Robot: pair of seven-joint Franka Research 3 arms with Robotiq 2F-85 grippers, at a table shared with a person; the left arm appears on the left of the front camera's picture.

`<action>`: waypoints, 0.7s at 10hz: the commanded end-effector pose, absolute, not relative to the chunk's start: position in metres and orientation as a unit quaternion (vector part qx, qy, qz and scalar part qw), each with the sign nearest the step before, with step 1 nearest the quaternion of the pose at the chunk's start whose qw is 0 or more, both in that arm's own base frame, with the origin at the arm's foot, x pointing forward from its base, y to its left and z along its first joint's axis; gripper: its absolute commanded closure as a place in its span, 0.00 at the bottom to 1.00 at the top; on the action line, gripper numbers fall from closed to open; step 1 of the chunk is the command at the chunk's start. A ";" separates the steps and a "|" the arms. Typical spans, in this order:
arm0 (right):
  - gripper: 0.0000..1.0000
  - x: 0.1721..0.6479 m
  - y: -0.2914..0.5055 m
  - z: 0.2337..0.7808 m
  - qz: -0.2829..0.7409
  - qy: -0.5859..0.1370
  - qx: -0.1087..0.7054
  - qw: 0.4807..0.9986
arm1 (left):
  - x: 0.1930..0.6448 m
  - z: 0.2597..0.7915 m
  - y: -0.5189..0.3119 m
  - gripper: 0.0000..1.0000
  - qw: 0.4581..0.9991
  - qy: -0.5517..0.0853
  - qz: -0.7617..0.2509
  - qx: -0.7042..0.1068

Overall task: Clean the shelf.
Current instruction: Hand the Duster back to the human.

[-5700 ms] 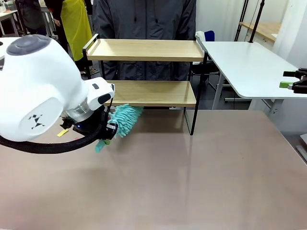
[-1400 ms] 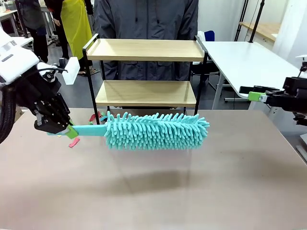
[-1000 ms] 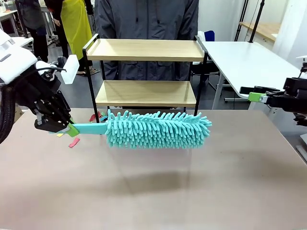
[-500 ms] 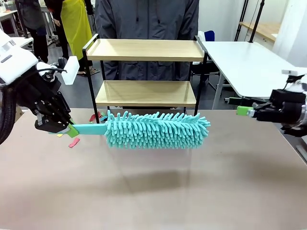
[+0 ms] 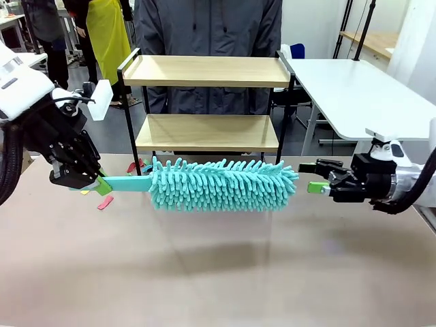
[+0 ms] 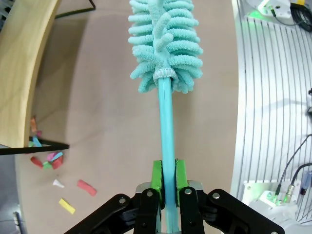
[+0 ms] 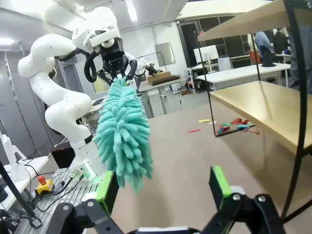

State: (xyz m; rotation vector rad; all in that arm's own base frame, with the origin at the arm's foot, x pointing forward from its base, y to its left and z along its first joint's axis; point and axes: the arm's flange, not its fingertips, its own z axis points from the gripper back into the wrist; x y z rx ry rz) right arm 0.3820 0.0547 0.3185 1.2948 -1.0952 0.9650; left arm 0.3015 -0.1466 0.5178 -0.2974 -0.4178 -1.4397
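While duster (image 5: 221, 184) fronts shelf (image 5: 208, 102), scraps (image 5: 105, 201) perhaps paper.

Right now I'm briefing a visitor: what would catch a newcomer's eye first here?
A fluffy turquoise microfibre duster, held level above the table in front of the two-tier wooden shelf with black frame, its handle clamped in the left gripper. The right gripper, open, points at its tip. Small coloured scraps lie by the shelf's left leg.

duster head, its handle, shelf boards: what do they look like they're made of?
Duster head: soft teal chenille-like fibre, probably microfibre; shaggy fingers all round.
Handle: smooth teal, likely plastic; flat, slight sheen.
Shelf boards: light wood or wood-look laminate, matte, faint grain; which one is unclear. Its frame is thin black metal by the look.
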 end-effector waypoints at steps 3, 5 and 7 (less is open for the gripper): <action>0.00 0.350 0.102 0.313 0.410 -0.473 0.562 0.540 | 0.300 0.520 -0.147 0.87 0.726 -0.189 -0.646 -0.137; 0.00 0.344 0.119 0.317 0.418 -0.468 0.573 0.527 | 0.300 0.520 -0.147 0.87 0.726 -0.189 -0.646 -0.137; 0.00 0.340 0.144 0.320 0.418 -0.461 0.594 0.510 | 0.300 0.520 -0.147 0.87 0.726 -0.189 -0.646 -0.137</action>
